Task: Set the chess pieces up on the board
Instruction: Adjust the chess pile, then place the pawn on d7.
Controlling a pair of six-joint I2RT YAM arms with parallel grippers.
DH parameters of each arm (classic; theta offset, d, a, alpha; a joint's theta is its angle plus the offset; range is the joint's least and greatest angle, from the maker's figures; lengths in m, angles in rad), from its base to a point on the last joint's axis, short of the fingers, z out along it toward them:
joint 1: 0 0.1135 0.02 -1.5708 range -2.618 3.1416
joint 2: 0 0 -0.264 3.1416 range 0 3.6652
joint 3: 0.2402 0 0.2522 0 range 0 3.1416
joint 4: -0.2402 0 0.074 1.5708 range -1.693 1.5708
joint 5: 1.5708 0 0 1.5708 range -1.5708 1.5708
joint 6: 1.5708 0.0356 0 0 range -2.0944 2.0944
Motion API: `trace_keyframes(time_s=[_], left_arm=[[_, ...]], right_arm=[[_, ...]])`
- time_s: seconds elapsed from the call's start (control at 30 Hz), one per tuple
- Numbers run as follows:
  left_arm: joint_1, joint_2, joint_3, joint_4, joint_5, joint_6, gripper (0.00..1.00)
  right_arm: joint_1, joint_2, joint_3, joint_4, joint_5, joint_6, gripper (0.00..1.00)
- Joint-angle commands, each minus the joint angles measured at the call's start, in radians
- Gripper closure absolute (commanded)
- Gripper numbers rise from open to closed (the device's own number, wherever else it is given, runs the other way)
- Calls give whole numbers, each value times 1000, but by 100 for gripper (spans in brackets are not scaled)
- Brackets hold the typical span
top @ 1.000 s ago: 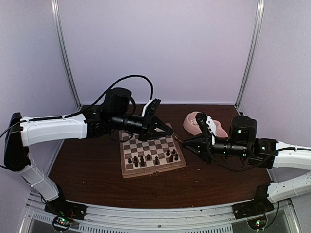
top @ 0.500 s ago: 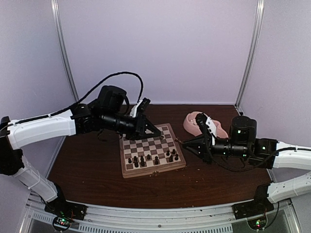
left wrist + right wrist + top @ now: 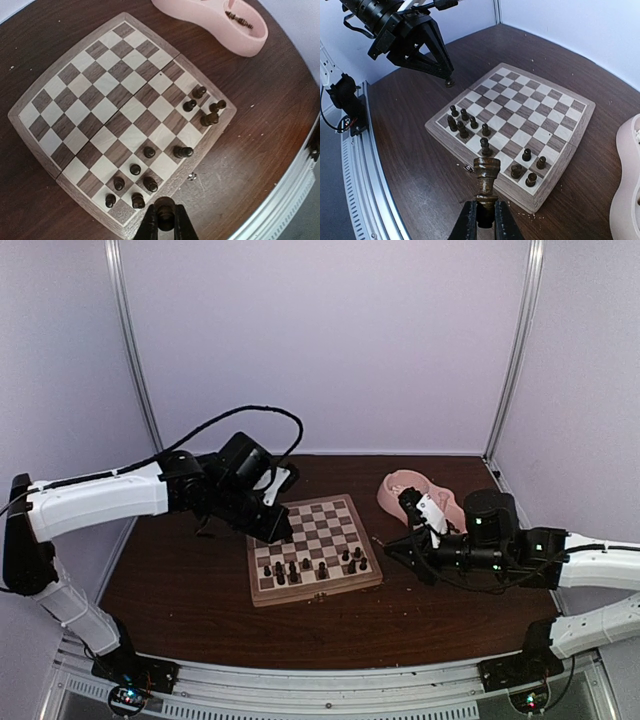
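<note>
**A:** How far along is the setup?

**B:** Early, I'd judge. The square wooden chessboard with cream and brown checks point(image 3: 100, 95) lies open on the dark brown table point(image 3: 180, 610). Only its near rows carry anything. The far half is bare, and no cream-white figure stands on it.

**A:** And the pink double bowl point(image 3: 200, 22)?

**B:** Just one, beyond the board's far right corner. At least one dark figure lies in it. Most of its inside I cannot see.

**A:** The arms?

**B:** Two. The left gripper point(image 3: 164, 222) is pinched on a small dark piece point(image 3: 164, 216) and hangs by the board's left edge. The right gripper point(image 3: 483, 207) is clamped on the foot of a taller crown-topped dark brown piece point(image 3: 486, 172), holding it tilted well over over the table to the right of the board.

**A:** How many are on the board?

**B:** Eleven dark brown-black turned chess pieces point(image 3: 485, 146), seven bunched at the left and four at the right. They look clustered rather than ranked, so most of the placing is yet to do.
</note>
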Motion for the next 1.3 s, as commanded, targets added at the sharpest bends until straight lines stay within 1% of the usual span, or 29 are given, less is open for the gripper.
trace_keyframes(time_s=[0.0,0.2,0.43,0.73,1.27], left_arm=[[-3,118,88,-7,-35,155,100],[-3,282,210,-22,23,194,100],[-3,378,283,-27,49,194,99],[-3,440,299,-18,74,196,99],[-2,500,275,23,76,197,97]], right_arm=[[4,41,35,-57,37,16,100],[3,38,31,-58,34,16,100],[3,17,23,-68,45,7,100],[1,-72,-10,-69,82,-2,100],[0,-90,-11,-92,87,-7,100]])
